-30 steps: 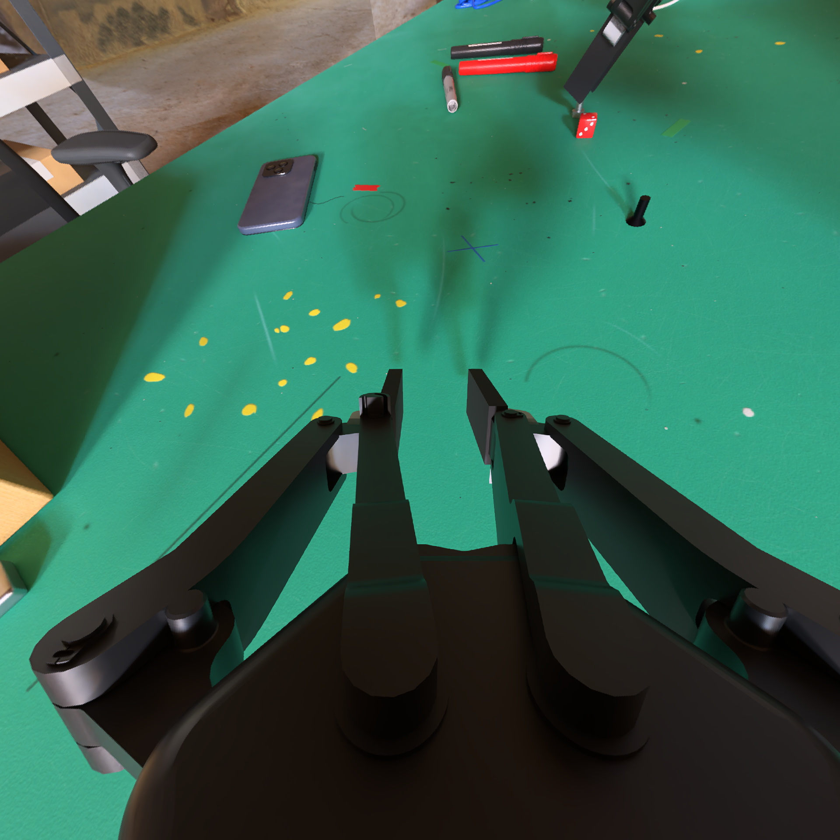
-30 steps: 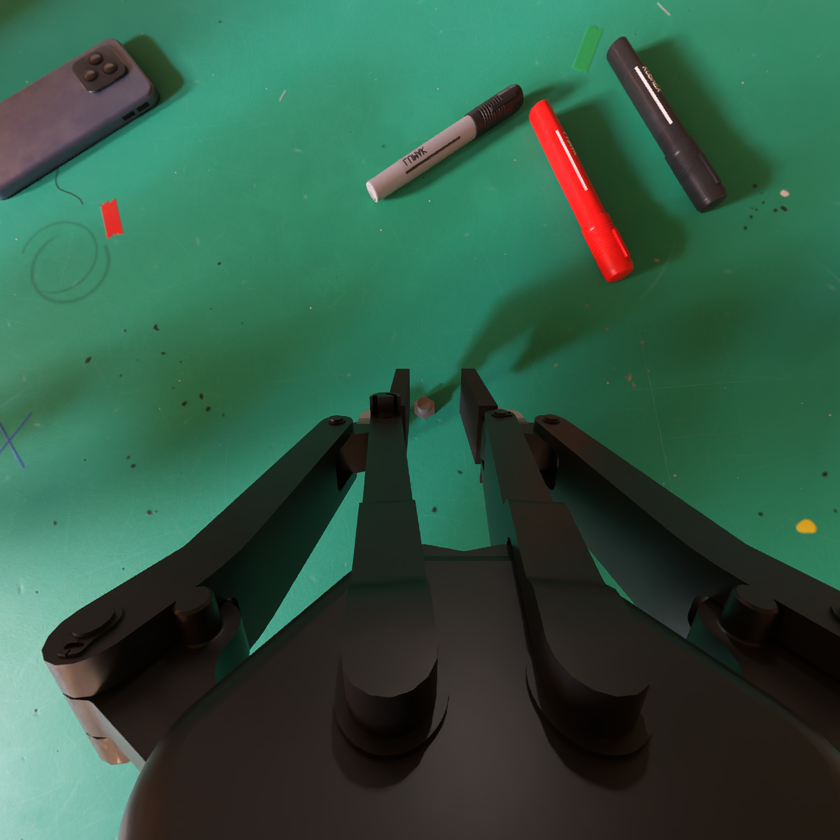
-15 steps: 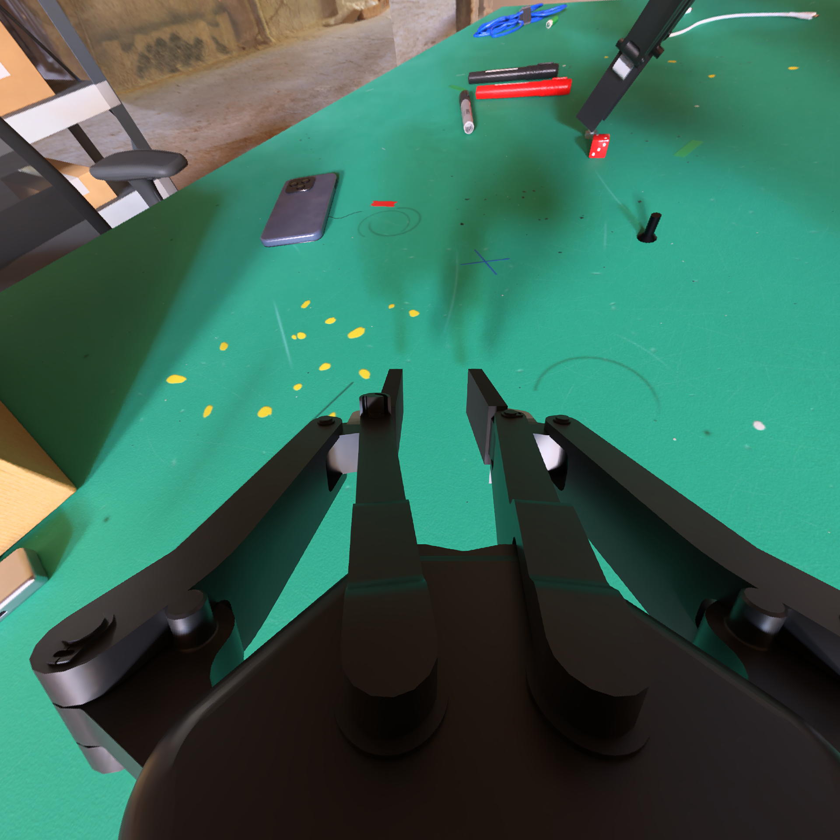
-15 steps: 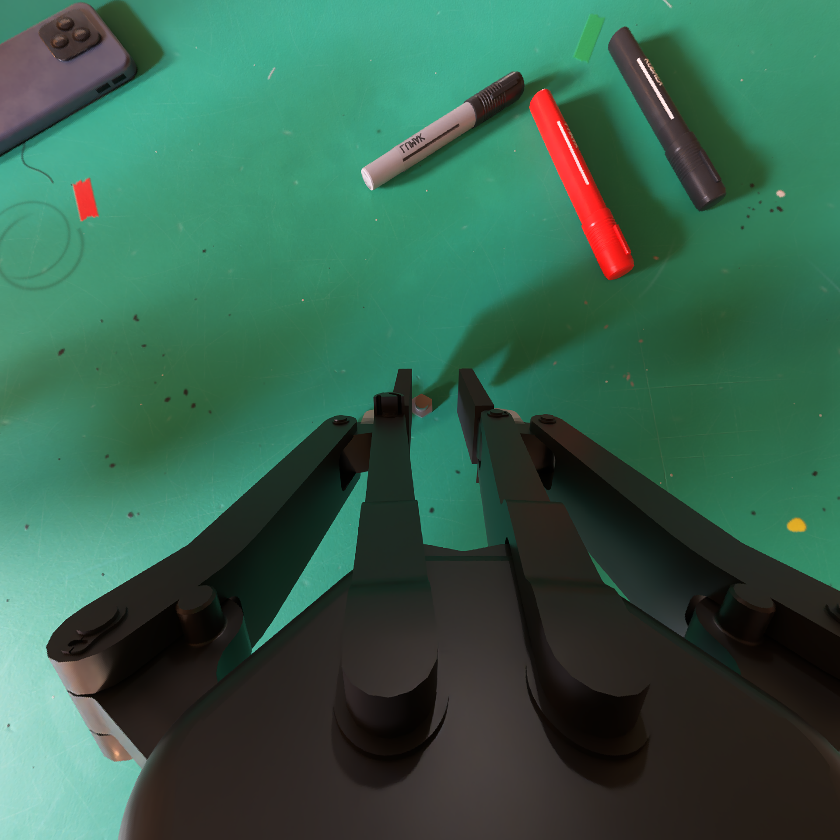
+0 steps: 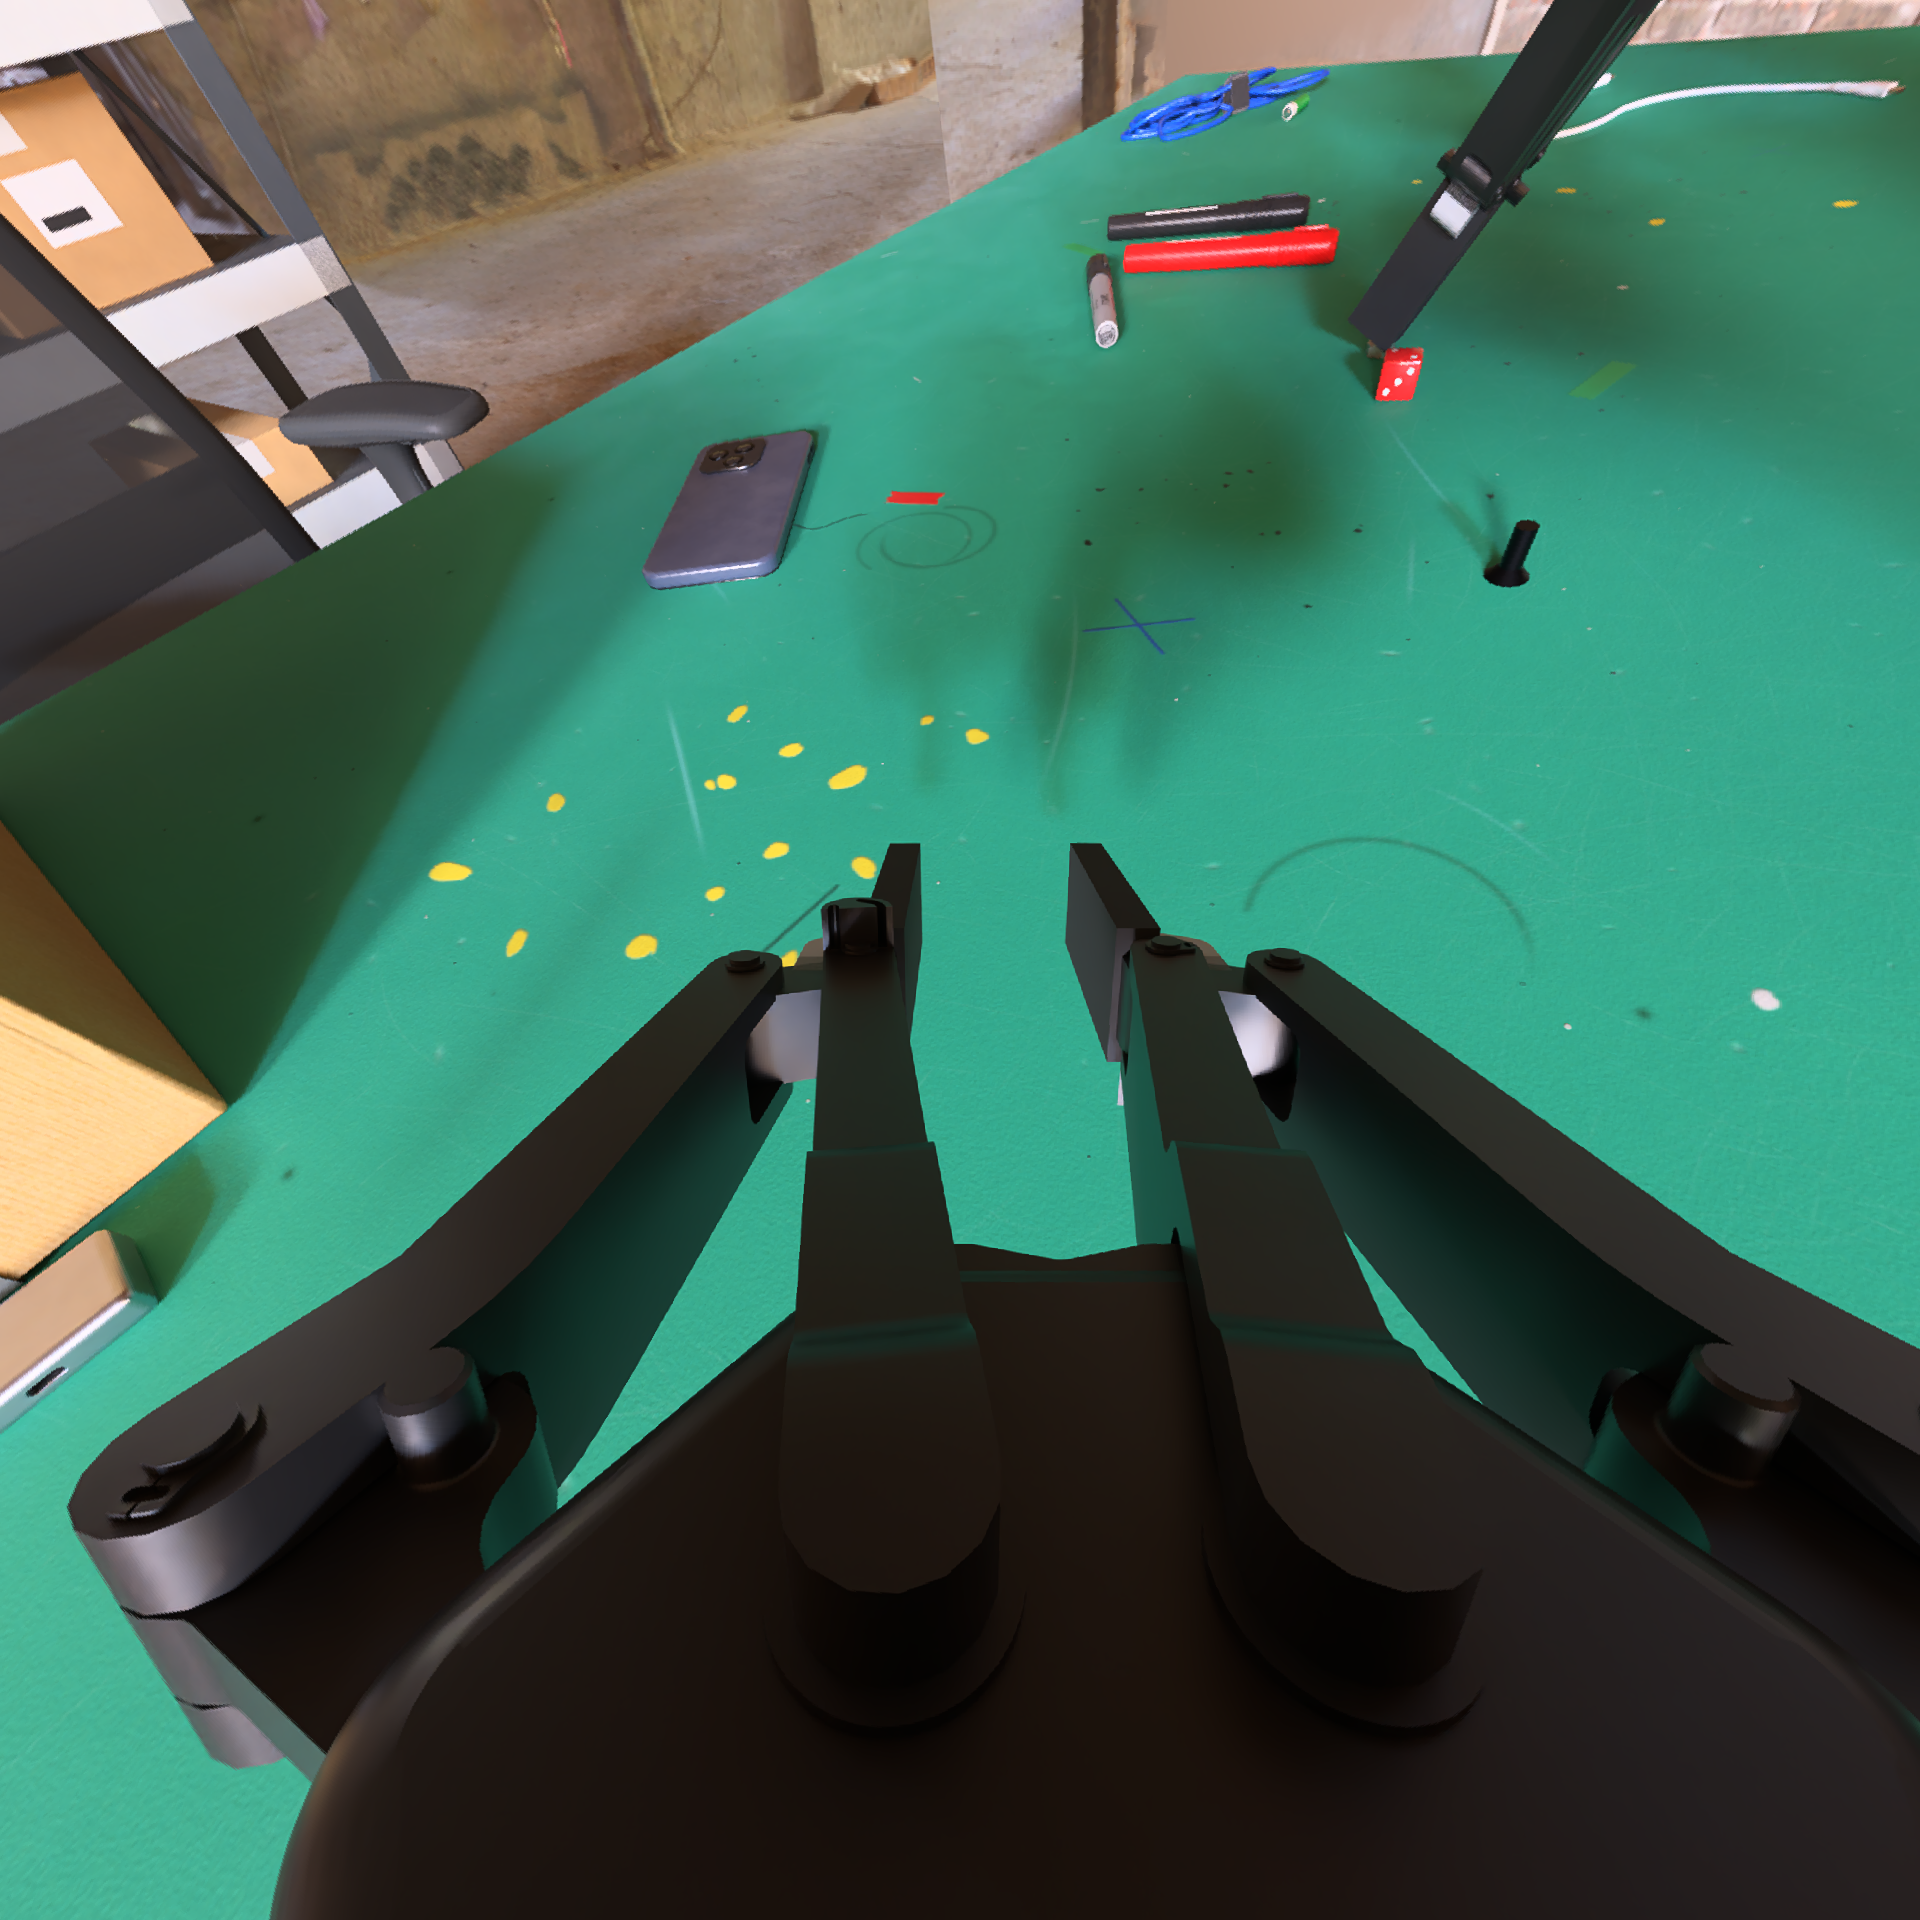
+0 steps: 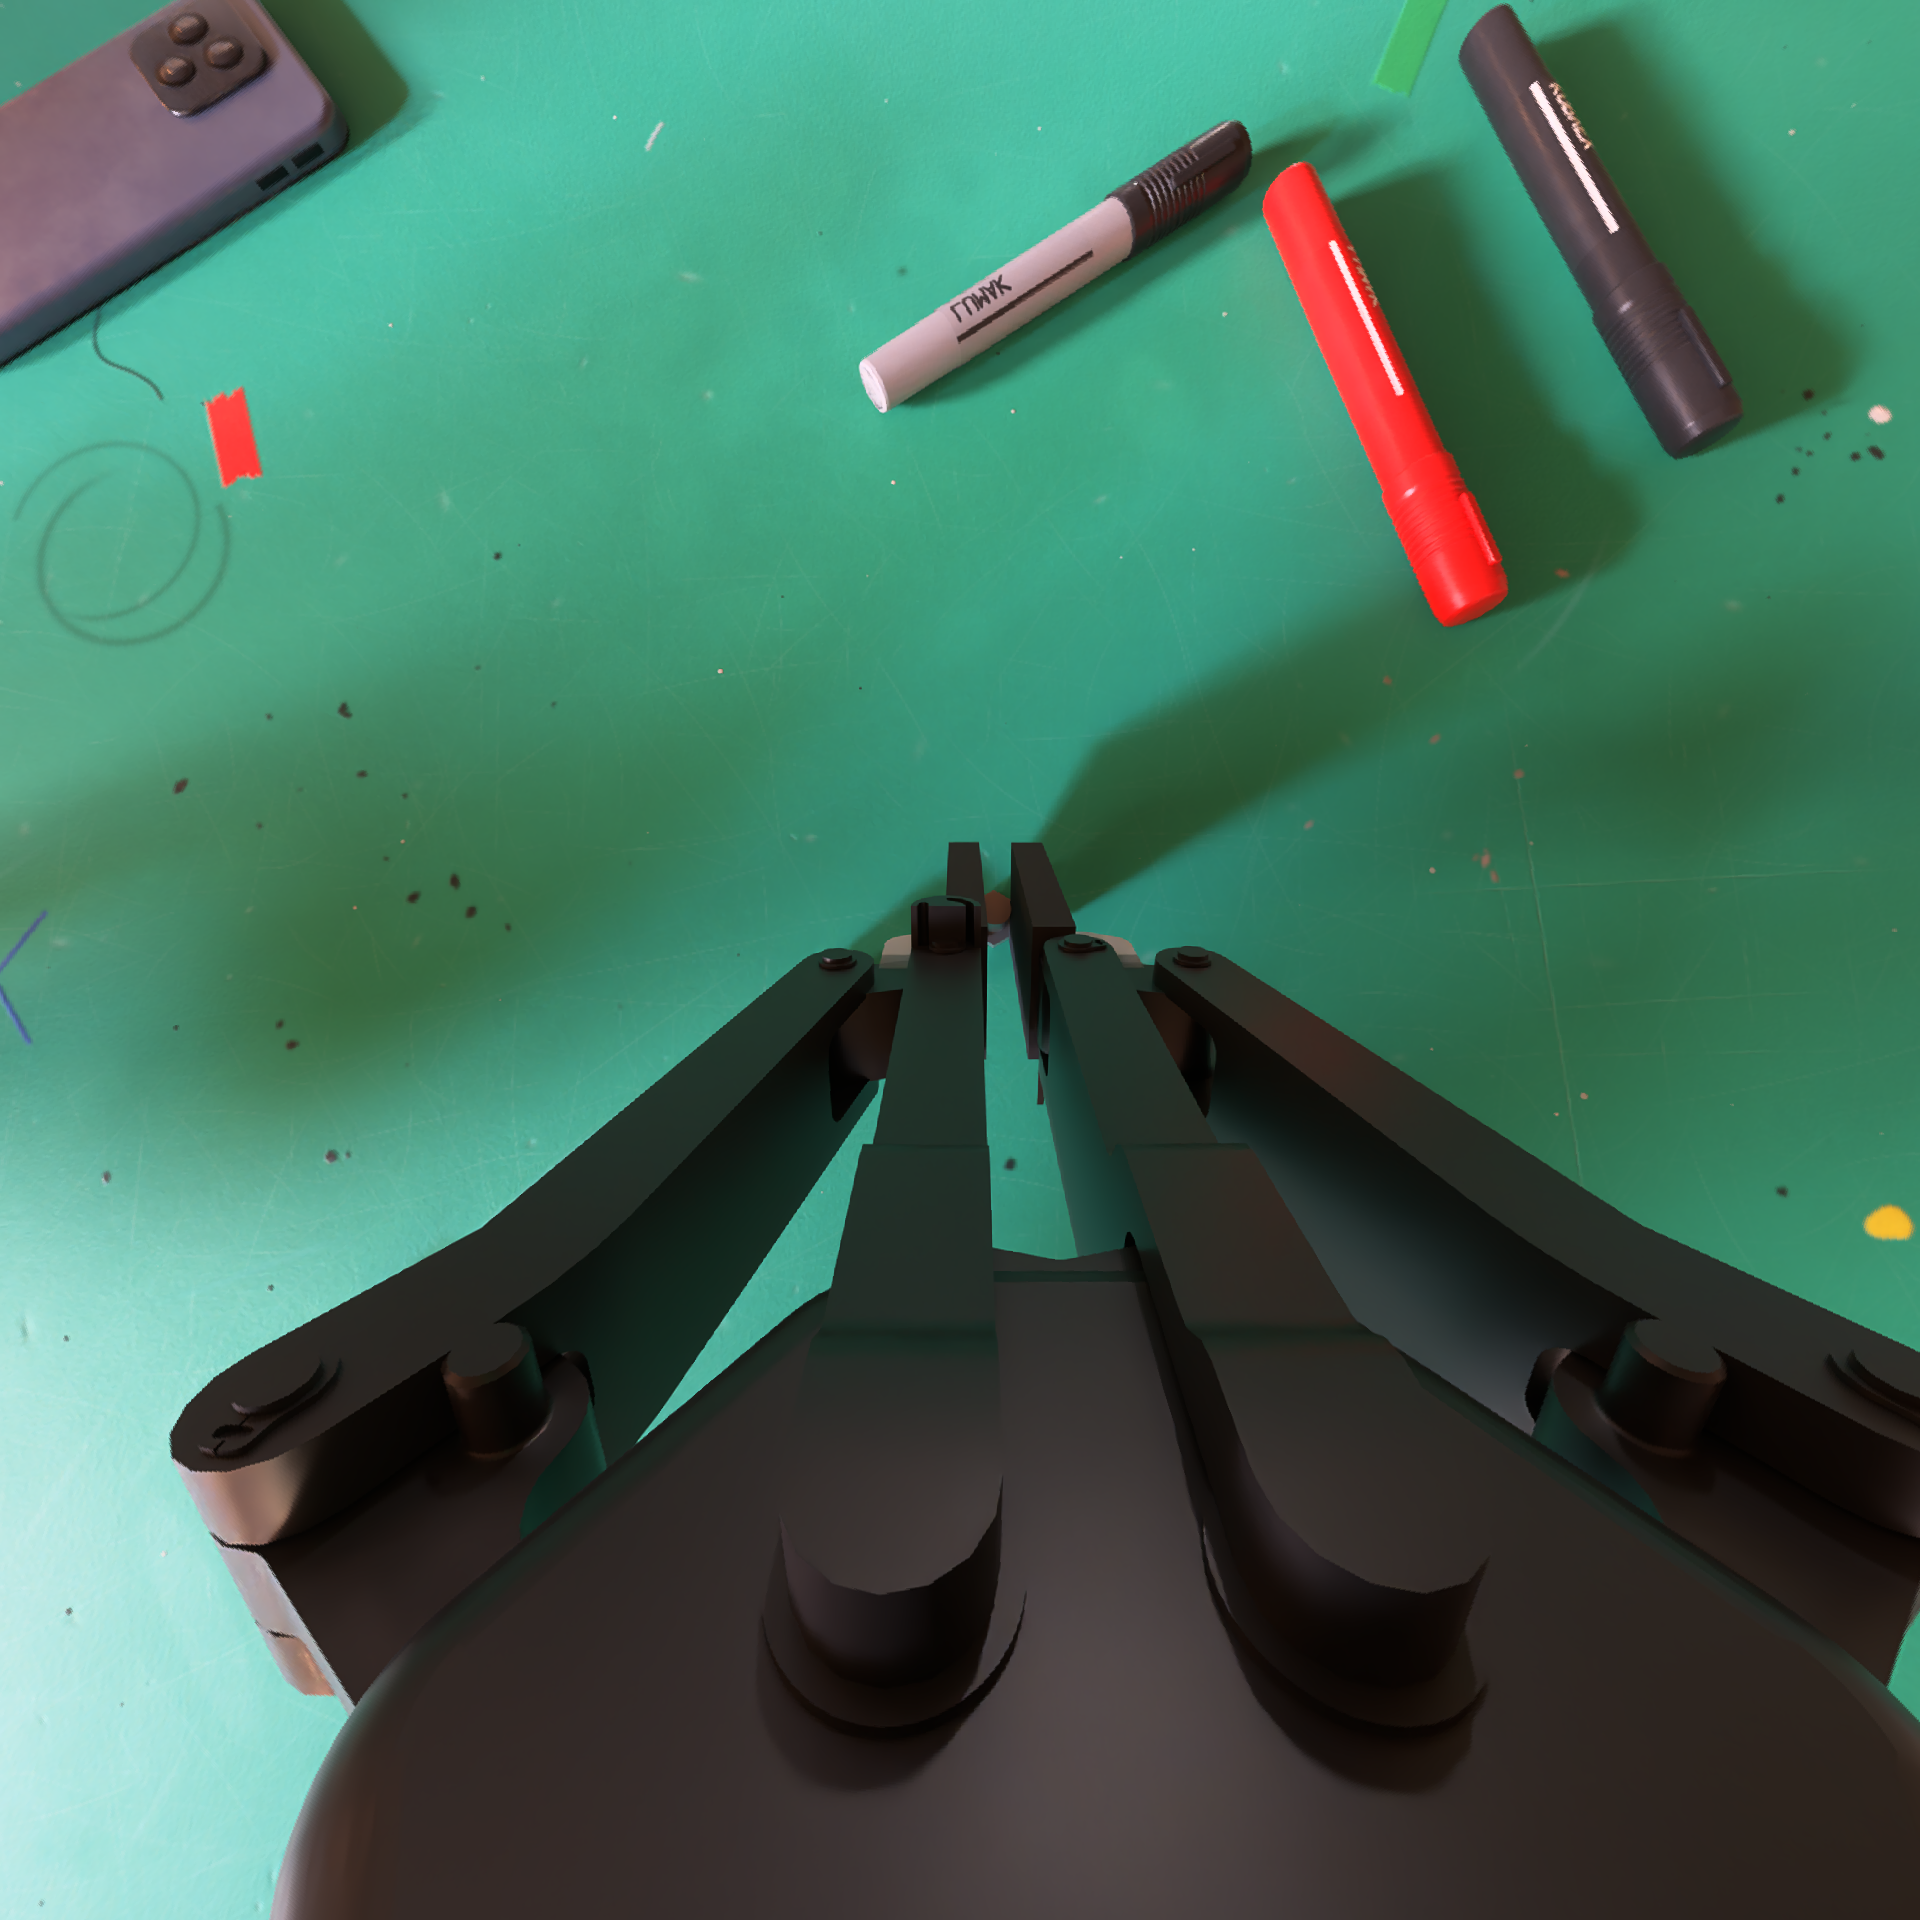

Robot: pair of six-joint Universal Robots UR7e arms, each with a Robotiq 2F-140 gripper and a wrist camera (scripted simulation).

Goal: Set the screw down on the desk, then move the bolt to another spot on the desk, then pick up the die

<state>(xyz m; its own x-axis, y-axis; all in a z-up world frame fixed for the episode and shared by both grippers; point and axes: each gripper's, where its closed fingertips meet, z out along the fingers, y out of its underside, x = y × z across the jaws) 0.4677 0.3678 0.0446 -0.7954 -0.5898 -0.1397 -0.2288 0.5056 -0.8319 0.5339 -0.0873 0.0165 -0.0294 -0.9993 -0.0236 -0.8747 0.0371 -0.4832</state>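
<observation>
Your right gripper is pinching the small grey bolt between nearly closed jaws, low over the green surface. The red die is sitting just beside that gripper's tips, toward the far edge. The black screw is standing nearby. Your left gripper is hovering with jaws spread, gripping nothing.

Even bright overhead light, soft dark shadows pooled on the green desk, sharp focus throughout, wide-angle stretching at the edges, no glare.
</observation>
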